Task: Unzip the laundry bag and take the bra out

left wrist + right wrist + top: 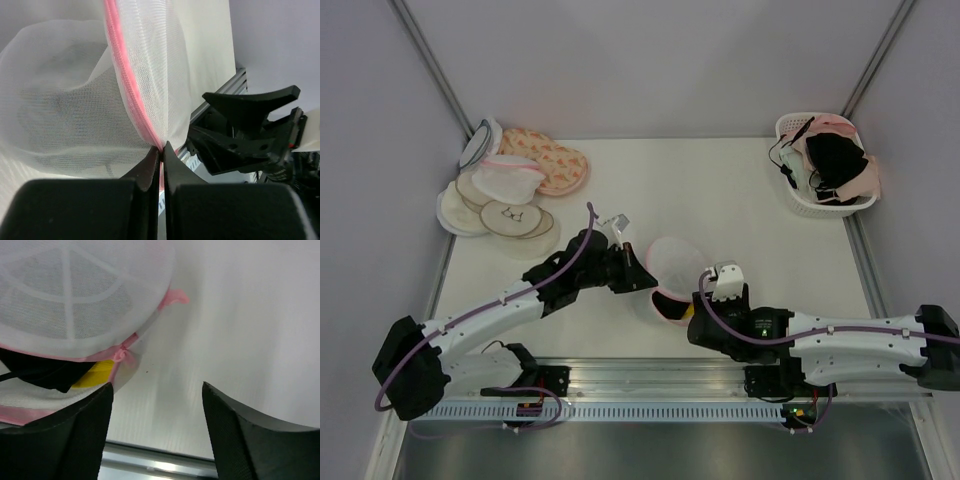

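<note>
The white mesh laundry bag (672, 268) with pink zipper trim sits at the near middle of the table, its lid lifted open. My left gripper (642, 277) is shut on the pink rim of the lid (131, 85) and holds it up. Inside the open bag lies a black and yellow bra (47, 374), also visible from above (672, 303). My right gripper (157, 390) is open and empty, just right of the bag, its left finger (65, 435) close to the bag's lower rim. The right gripper also shows in the left wrist view (245, 135).
A pile of other pouches, including a peach floral one (548, 157) and a cream disc with a bra drawing (510, 217), lies at the far left. A white basket (808, 205) of bras stands at the far right. A metal rail (660, 375) runs along the near edge.
</note>
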Tool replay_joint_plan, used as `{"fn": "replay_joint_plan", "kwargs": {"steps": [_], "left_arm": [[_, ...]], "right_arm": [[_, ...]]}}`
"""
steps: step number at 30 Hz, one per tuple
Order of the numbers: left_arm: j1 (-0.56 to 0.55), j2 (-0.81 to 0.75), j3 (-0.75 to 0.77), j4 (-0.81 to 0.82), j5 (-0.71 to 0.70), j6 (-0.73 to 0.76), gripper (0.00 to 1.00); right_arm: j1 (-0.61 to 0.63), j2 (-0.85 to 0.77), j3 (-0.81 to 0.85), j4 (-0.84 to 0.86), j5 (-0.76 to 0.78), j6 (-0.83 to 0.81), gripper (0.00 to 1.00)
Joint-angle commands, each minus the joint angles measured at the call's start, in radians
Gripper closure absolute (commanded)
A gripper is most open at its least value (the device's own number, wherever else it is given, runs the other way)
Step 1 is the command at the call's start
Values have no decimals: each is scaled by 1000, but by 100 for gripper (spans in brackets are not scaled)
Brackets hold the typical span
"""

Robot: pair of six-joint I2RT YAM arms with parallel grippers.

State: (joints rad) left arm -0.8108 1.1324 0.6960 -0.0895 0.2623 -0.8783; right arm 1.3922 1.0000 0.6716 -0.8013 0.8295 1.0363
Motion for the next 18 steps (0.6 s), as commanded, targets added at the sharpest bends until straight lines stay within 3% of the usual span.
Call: {"fn": "replay_joint_plan", "kwargs": {"steps": [1, 3, 7, 8, 12, 18], "left_arm": [[9, -54, 62, 2, -8, 27, 98], [9, -62, 57, -1, -3, 7, 96], [-11, -74, 22, 23, 8, -25, 87], [-16, -74, 16, 30, 6, -33, 87], [-39, -46, -4, 72, 20, -39, 88], [-102, 33, 2, 166, 75, -40, 92]], "right_arm": [[-19, 19, 52, -25, 57, -24, 20], [-19, 12, 85, -55, 74, -31, 3], [-19, -115, 69, 118, -59, -241, 2], [-19, -132, 59, 205, -94, -277, 2], [-21, -121, 98, 289, -173, -378, 2], [-22, 1, 308, 206, 97, -332, 2]]}}
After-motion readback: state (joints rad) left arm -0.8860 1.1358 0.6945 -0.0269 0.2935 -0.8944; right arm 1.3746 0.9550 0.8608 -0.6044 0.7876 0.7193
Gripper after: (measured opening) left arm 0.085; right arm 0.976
